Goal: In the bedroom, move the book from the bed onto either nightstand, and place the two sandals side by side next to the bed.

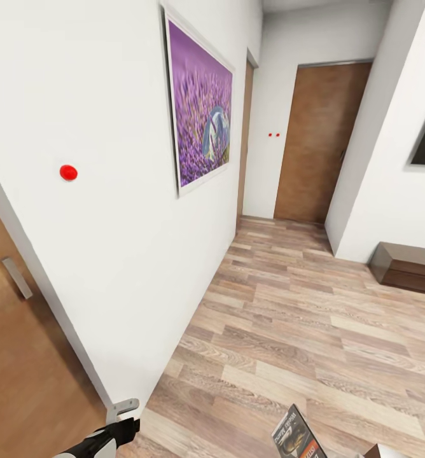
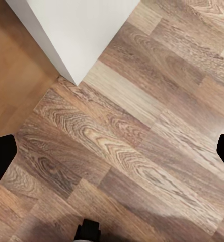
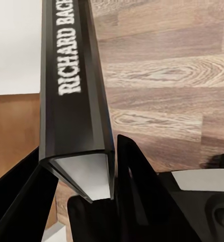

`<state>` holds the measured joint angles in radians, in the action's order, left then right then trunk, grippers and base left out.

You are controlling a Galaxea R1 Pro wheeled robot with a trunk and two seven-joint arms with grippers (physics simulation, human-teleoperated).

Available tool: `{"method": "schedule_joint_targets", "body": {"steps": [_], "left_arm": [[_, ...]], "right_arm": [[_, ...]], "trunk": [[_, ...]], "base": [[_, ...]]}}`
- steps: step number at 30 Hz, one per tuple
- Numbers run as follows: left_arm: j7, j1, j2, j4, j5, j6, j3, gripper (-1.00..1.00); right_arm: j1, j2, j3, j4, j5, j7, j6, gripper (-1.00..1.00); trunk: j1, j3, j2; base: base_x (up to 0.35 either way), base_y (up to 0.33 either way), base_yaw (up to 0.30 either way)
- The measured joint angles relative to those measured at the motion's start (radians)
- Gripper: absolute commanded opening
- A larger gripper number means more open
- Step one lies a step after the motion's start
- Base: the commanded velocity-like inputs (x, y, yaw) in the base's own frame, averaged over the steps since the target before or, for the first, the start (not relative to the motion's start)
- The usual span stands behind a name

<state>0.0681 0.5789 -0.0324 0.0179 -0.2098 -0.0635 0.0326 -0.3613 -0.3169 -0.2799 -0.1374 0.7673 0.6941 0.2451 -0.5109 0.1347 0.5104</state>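
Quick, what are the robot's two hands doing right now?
Left tool: open, holding nothing, over the wood floor.
Right tool: closed on the book.

A glossy black-and-white left arm (image 1: 101, 442) ends at seven o'clock in a black gripper with a pale grey metal bracket (image 1: 122, 408). The right gripper (image 3: 79, 191) has matte black, wedge-shaped fingers (image 3: 137, 191) on a black base.

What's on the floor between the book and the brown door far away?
Nothing. In the head view, only bare floor lies between the book and the door.
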Motion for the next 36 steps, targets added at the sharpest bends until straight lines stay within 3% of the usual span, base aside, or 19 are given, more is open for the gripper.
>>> {"method": "schedule_joint_targets", "body": {"steps": [20,25,36], "left_arm": [[0.0,0.0,0.003,0.001,-0.002,-0.001,0.001,1.0],[-0.001,0.0,0.03,0.002,-0.001,-0.002,0.001,1.0],[0.003,-0.014,0.034,-0.001,-0.007,0.003,0.003,1.0]], "right_arm": [[0.0,0.0,0.0,0.0,0.0,0.0,0.0,-1.0],[0.0,0.0,0.0,0.0,0.0,0.0,0.0,-1.0],[0.0,0.0,0.0,0.0,0.0,0.0,0.0,-1.0]], "trunk": [[0.0,-0.033,0.0],[0.0,-0.041,0.0],[0.0,-0.059,0.0]], "base": [[0.0,0.0,0.0],[0.0,0.0,0.0],[0.0,0.0,0.0]]}}
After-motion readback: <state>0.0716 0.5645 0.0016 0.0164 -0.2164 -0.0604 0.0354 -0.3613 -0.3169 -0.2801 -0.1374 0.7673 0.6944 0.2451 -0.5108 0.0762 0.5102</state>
